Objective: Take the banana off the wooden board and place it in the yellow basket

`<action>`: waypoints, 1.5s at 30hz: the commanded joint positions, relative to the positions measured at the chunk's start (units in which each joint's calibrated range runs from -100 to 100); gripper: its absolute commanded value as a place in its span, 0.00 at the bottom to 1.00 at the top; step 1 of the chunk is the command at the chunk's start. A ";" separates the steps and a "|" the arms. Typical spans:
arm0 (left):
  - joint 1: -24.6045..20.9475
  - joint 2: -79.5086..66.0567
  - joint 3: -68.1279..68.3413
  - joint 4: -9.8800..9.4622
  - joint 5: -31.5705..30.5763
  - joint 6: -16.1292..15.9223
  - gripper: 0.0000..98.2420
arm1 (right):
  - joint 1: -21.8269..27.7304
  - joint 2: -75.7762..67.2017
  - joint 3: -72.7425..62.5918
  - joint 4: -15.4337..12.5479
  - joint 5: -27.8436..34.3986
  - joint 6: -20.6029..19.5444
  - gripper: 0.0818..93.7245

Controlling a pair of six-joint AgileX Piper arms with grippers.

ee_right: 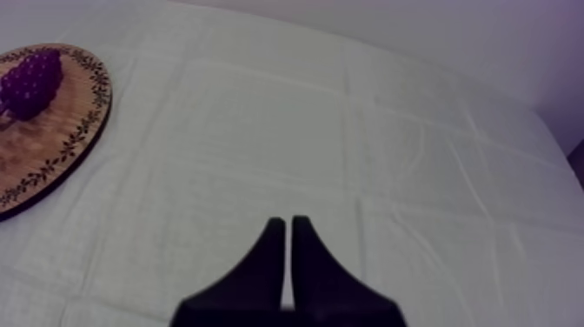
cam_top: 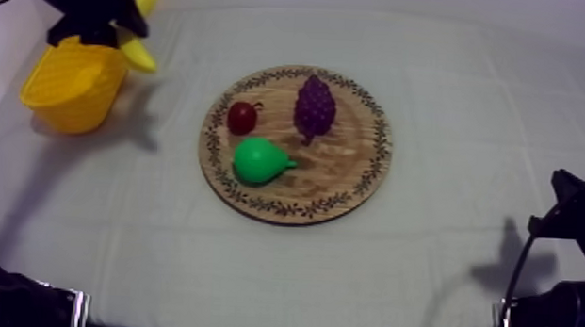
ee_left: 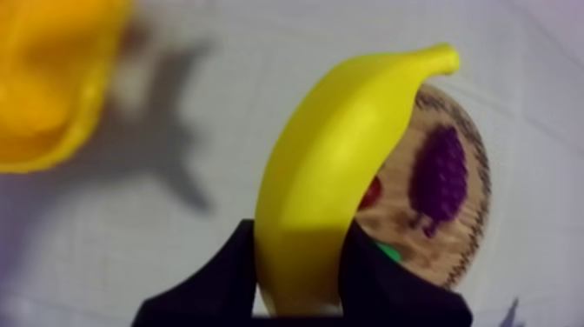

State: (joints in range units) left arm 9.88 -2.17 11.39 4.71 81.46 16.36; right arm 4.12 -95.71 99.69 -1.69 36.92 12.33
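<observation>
One smooth yellow banana (cam_top: 137, 53), beside the yellow basket (cam_top: 73, 104) from above, wrist-side pinched in left jaws; right jaws pressed together.

Top camera: high at the near side, looking down at a slant across the cloth (cam_top: 443, 266), far enough back to take in the whole wooden board (cam_top: 353, 168) at centre and the yellow basket (cam_top: 49, 93) at far left. Left wrist camera: just behind the left gripper (ee_left: 300, 252), very near the banana (ee_left: 339, 148) it clasps, facing down past it to the basket's rim and the board's grape side. Right wrist camera: low behind the right gripper (ee_right: 288, 224), facing along the cloth; all three views share the bunch of grapes (cam_top: 315, 107) and the board rim beside it.
</observation>
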 commanded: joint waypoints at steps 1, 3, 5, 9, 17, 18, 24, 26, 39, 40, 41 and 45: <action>-7.37 -0.53 0.57 -0.15 -0.10 -1.25 0.31 | 0.01 -0.04 -0.03 0.01 0.02 0.00 0.01; -9.83 -0.24 -0.17 -0.56 -0.17 -2.08 0.31 | 0.01 -0.04 -0.03 0.01 0.02 0.00 0.01; -11.76 0.77 -1.67 -0.99 0.14 -2.82 0.32 | 0.01 -0.04 -0.03 0.01 0.02 0.00 0.01; -14.00 4.71 -5.75 -1.93 1.04 -3.97 0.32 | 0.01 -0.04 -0.03 0.01 0.02 0.00 0.01; -16.65 13.87 -11.99 -2.90 0.70 -4.82 0.33 | 0.01 -0.04 -0.03 0.01 0.02 0.00 0.01; -16.91 15.05 -12.38 -2.95 0.49 -4.91 0.33 | 0.01 -0.04 -0.03 0.01 0.02 0.00 0.01; -18.16 20.88 -13.11 -3.13 -1.68 -5.52 0.35 | 0.01 -0.04 -0.03 0.01 0.02 0.00 0.01; -18.35 21.92 -12.94 -3.26 -2.26 -5.51 0.36 | 0.01 -0.04 -0.03 0.01 0.02 0.00 0.01; -17.81 22.63 -11.16 -3.62 -5.09 -5.19 0.46 | 0.01 -0.04 -0.03 0.01 0.02 0.00 0.01; -17.74 22.53 -10.96 -3.71 -5.31 -5.08 0.45 | 0.01 -0.04 -0.03 0.01 0.02 0.00 0.01; -17.70 22.41 -10.75 -3.77 -5.56 -5.00 0.44 | 0.01 -0.04 -0.03 0.01 0.02 0.00 0.01; -17.37 21.24 -9.26 -3.87 -7.27 -4.89 0.37 | 0.01 -0.04 -0.03 0.01 0.02 0.02 0.01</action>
State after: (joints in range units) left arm -7.52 19.34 1.68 0.85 74.67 11.48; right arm 4.12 -95.71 99.69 -1.69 36.92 12.33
